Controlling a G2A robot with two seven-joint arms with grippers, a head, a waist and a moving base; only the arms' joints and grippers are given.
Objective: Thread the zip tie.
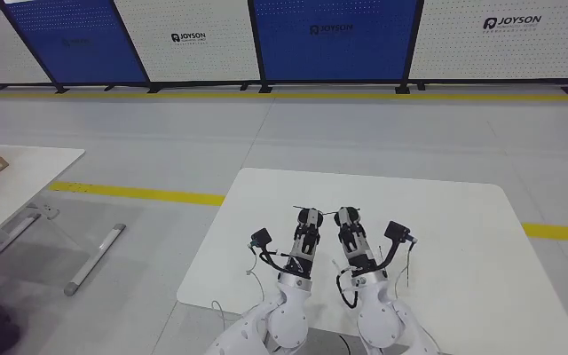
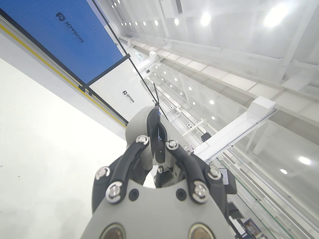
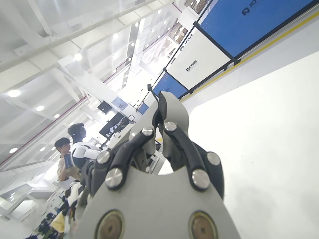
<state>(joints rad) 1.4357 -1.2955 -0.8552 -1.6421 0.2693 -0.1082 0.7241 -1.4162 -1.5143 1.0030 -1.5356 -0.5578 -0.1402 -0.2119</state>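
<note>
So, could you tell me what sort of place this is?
Likely an industrial hall or robot test floor: blue and white partition panels, a yellow line on the grey floor, and a high ceiling with rows of lights.

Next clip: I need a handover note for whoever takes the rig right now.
Left gripper: shut on the zip tie; its thin tip pokes out.
Right gripper: shut on a black strap end with a small head, seemingly the same tie.
Both are above the white table, tips close together.
Done: both ends gripped.
To do: no threading visible; feed tip into head.
</note>
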